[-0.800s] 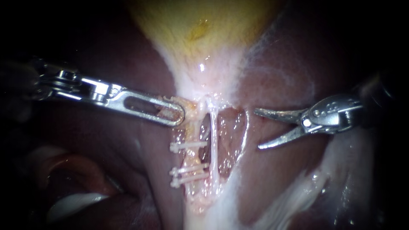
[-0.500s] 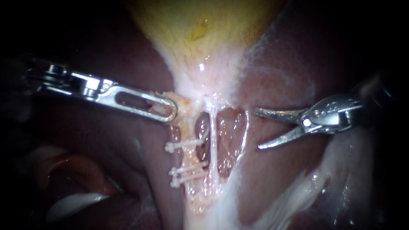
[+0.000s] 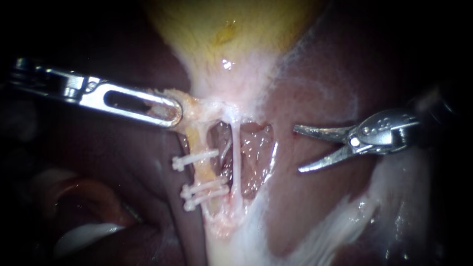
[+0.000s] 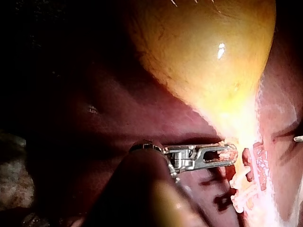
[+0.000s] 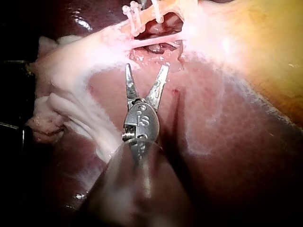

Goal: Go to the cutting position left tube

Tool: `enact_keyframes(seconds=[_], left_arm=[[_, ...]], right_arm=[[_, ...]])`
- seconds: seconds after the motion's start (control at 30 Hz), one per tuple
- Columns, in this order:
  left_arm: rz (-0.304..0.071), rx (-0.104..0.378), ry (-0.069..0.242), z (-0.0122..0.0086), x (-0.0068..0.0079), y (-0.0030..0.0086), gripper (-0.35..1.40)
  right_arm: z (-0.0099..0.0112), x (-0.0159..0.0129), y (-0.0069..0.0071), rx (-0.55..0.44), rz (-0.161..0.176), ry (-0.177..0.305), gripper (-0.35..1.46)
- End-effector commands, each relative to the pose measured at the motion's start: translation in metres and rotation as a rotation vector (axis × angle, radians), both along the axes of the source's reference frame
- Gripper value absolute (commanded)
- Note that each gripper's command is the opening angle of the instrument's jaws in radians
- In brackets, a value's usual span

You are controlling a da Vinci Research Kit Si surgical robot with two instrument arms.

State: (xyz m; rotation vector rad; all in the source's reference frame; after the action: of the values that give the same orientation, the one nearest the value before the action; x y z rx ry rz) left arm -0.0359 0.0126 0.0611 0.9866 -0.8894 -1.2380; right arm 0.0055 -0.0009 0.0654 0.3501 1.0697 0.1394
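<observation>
L instrument (image 3: 170, 111): jaws being clamped on tissue (image 3: 189, 109) atop left tube (image 3: 202, 148). R instrument (image 3: 297, 149): jaws gaping, empty; left tube lying ahead twd L instrument, long axis crosswise to blades, thin right tube (image 3: 236, 152) sitting btw.

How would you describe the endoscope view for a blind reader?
The right tool, jaws open, hangs apart from the left tube, which carries three clips. The left tool grips tissue above that tube, below the yellow gallbladder.
</observation>
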Motion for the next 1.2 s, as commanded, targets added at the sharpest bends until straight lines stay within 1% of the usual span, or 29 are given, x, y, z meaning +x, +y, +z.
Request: enact_keyframes(seconds=[0.03,0.1,0.17,0.23,0.37,0.47,0.8,1.03,1.2], left_arm=[[0.000,-0.001,0.001,0.0001,0.0000,0.0000,-0.35],[0.000,-0.001,0.001,0.0001,0.0000,0.0000,-0.35],[-0.001,-0.001,0.001,0.0001,-0.0001,0.0000,-0.35],[-0.001,-0.001,0.001,0.0001,-0.0001,0.0000,-0.35],[-0.001,-0.001,0.001,0.0001,-0.0001,0.0000,-0.35],[-0.001,-0.001,0.001,0.0001,-0.0001,-0.0001,-0.35],[-0.002,-0.001,0.002,0.0000,-0.0003,-0.0001,-0.35],[-0.003,-0.001,0.003,0.0000,-0.0004,-0.0001,-0.35],[-0.003,-0.001,0.003,0.0000,-0.0004,-0.0001,-0.35]], right_arm=[[0.0000,0.0003,-0.0002,0.009,-0.002,0.003,1.44],[0.0001,0.0007,-0.0004,0.022,-0.003,0.004,1.44],[0.0003,0.0014,-0.0010,0.045,-0.002,0.005,1.44],[0.0007,0.0022,-0.0016,0.060,-0.008,0.001,1.44],[0.0020,0.0038,-0.0030,0.075,-0.026,-0.003,1.44],[0.0029,0.0050,-0.0039,0.090,-0.034,-0.007,1.44],[0.0047,0.0084,-0.0056,0.156,-0.045,-0.009,1.44],[0.0056,0.0104,-0.0065,0.176,-0.062,-0.007,1.44],[0.0063,0.0115,-0.0072,0.209,-0.074,-0.008,1.43]])
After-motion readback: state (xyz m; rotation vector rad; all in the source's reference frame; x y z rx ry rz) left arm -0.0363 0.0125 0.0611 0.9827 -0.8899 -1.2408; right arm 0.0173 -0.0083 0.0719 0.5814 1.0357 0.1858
